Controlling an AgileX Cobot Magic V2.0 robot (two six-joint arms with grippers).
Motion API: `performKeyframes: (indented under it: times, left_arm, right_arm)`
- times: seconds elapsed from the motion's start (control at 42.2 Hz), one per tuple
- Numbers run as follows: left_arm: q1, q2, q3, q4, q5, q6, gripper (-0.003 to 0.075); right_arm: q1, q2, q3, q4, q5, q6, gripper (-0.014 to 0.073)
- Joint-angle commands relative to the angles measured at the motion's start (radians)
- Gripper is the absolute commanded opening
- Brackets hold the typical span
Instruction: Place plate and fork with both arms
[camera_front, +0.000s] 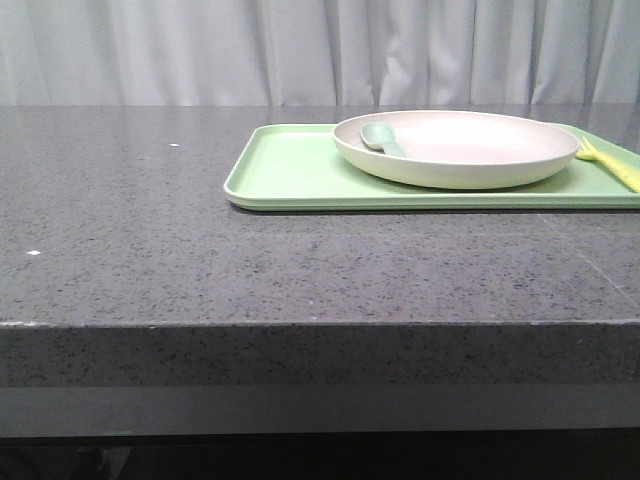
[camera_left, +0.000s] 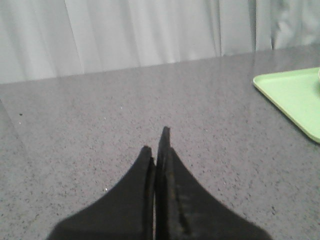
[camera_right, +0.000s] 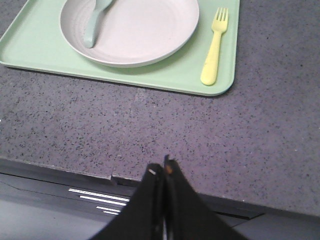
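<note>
Speckled grey countertop (camera_front: 150, 200) bearing green tray (camera_front: 285, 170), cream plate (camera_front: 470, 150) on it with spoon (camera_front: 380, 137) inside, fork (camera_front: 610, 163) alongside, left gripper (camera_left: 156, 142) pressed together, tray corner well off ahead, right gripper (camera_right: 161, 167) pinched closed, plate and fork far beyond, nothing between.

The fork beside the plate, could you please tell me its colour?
Pale yellow; the fork shows best in the right wrist view.

Probably a lab or test booth, not a home kitchen: a speckled grey stone worktop (camera_front: 150, 270) backed by plain pale curtains (camera_front: 200, 50) throughout
</note>
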Motion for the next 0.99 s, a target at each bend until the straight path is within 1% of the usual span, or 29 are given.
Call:
performKeyframes:
  times: [0.0,0.071,0.118,0.142,0.213,0.284,0.331,0.426,0.971]
  left_arm:
    - [0.002,-0.042,0.051,0.028,-0.182,-0.076,-0.0018]
    - [0.002,-0.071,0.118,0.174,-0.243,-0.288,-0.0018]
    - [0.002,-0.08,0.159,0.251,-0.275,-0.385,-0.0018]
    - [0.002,-0.082,0.177,0.271,-0.302,-0.408,-0.0018]
    - [0.002,-0.083,0.237,0.258,-0.378,-0.414,-0.0018]
    - [0.002,-0.099,0.284,0.249,-0.423,-0.414,-0.0018]
    - [0.002,-0.107,0.282,0.244,-0.38,-0.414,-0.0018]
    - [0.002,-0.107,0.282,0.244,-0.366,-0.414,-0.0018]
    - [0.002,-0.107,0.282,0.244,-0.37,-0.412,-0.0018]
  right_arm:
    - [0.002,0.003,-0.023,0.0,-0.069,-0.013,-0.0068]
    - [0.002,0.003,-0.023,0.0,-0.069,-0.013,-0.0068]
    - [0.002,0.003,-0.023,0.0,-0.069,-0.013,-0.0068]
    - [0.002,0.003,-0.023,0.0,-0.069,-0.013,-0.0068]
    - [0.002,0.003,-0.023,0.0,-0.068,-0.013,-0.0068]
    - [0.002,0.003,-0.023,0.0,-0.068,-0.013,-0.0068]
    - [0.002,0.003,-0.023,0.0,-0.068,-0.013,-0.0068]
    - [0.002,0.004,-0.023,0.0,-0.068,-0.013,-0.0068]
    - [0.002,0.004,-0.023,0.0,-0.068,-0.013,-0.0068]
